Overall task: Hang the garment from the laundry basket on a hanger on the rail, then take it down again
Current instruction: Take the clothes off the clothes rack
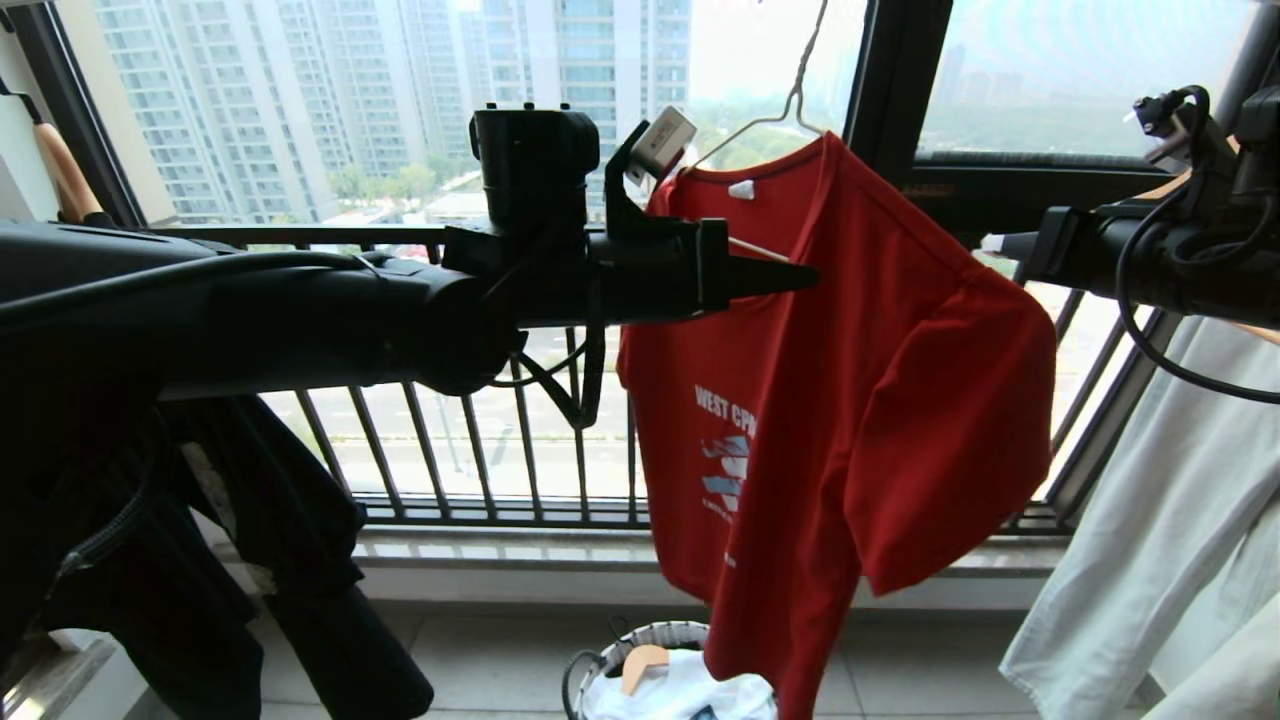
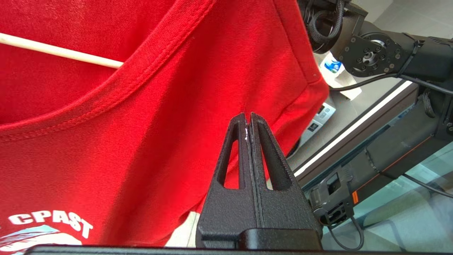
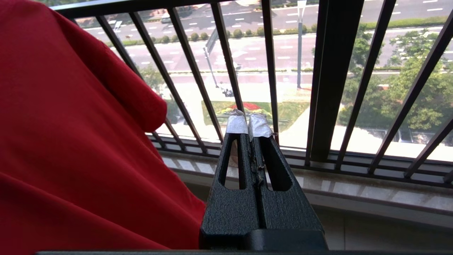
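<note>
Shirt: red T-shirt (image 1: 880,330) hangs on the wire hanger (image 1: 790,95), above the basket (image 1: 650,640).
Left gripper (image 1: 800,277): pinched closed, empty, tips at the collar.
Right gripper (image 1: 990,243): closed, empty, just right of the shirt.
Tip: open fingers before gripping the hanger, lift gently.

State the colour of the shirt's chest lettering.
White lettering on the red shirt; clearest in the left wrist view.

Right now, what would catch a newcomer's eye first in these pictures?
The red T-shirt hanging on a thin wire hanger before the window, in the middle of the head view. Next, the left gripper, fingers shut, pointing at the shirt's collar. Below, a small laundry basket sits on the floor, while the right gripper waits, shut, beside the shirt.
</note>
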